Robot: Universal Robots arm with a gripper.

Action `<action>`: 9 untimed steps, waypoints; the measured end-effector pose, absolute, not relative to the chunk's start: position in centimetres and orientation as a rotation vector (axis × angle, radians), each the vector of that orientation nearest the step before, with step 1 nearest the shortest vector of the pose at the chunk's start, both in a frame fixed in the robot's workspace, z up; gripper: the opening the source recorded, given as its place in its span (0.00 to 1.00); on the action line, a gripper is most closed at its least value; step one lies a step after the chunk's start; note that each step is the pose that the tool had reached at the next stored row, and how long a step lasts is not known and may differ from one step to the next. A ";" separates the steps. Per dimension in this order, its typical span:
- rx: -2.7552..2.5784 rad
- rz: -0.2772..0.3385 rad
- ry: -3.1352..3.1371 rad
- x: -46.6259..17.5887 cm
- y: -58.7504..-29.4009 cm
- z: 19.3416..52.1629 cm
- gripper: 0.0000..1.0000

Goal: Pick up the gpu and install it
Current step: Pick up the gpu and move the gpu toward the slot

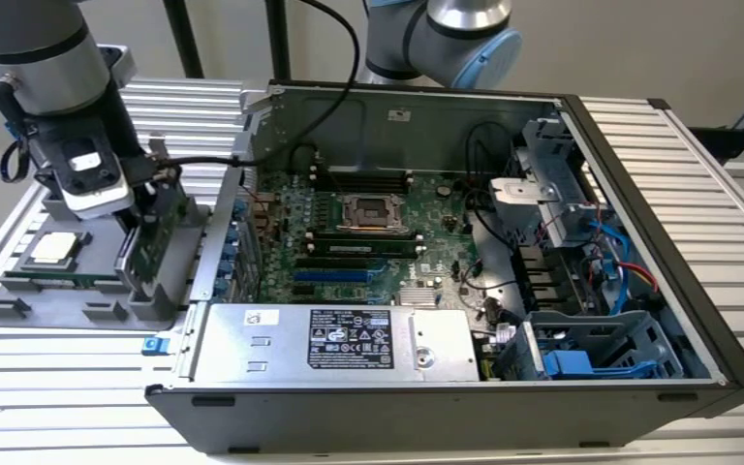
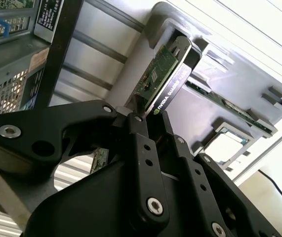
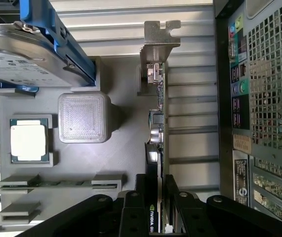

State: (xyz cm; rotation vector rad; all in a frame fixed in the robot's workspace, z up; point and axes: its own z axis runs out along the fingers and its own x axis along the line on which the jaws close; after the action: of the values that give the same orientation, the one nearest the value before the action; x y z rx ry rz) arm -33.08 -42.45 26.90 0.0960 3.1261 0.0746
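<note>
Standing on edge in a slot of the grey holder [image 1: 36,315], the gpu [image 1: 140,254] sits at the exterior view's left, just beside the open computer case [image 1: 663,203] and outside it. The holder lies on the slatted worktop [image 1: 75,397].

The pincer [image 1: 137,208] hangs directly over the card. In both wrist views its black fingers [image 3: 174,200] press against opposite faces of the gpu [image 3: 159,123], so the pincer [image 3: 158,202] is clamped on the card's near edge. In the second wrist view the pincer [image 2: 143,116] grips the upper edge of the gpu [image 2: 166,79] partway along its length, with the green circuit board on one face and the black shroud on the other.

The silver end bracket [image 3: 159,37] is at the card's far end from the fingers.

Other parts in the holder:
- a processor chip [image 3: 28,140] in a square recess;
- a hard drive [image 3: 27,59] with blue rails;
- a long thin memory stick [image 2: 229,106] on edge.

Inside the case, the motherboard [image 1: 346,242] is exposed, and the power supply [image 1: 333,339] lies along the near wall.
</note>
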 end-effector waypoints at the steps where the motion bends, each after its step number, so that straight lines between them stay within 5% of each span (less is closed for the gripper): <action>1: 0.096 0.075 3.126 -33.1 -42.4 27.0 0.00; 9: 0.096 0.075 3.126 -33.1 -42.4 27.9 0.00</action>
State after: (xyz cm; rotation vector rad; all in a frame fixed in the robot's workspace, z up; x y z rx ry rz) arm -33.08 -42.45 27.87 0.0960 3.1260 0.0746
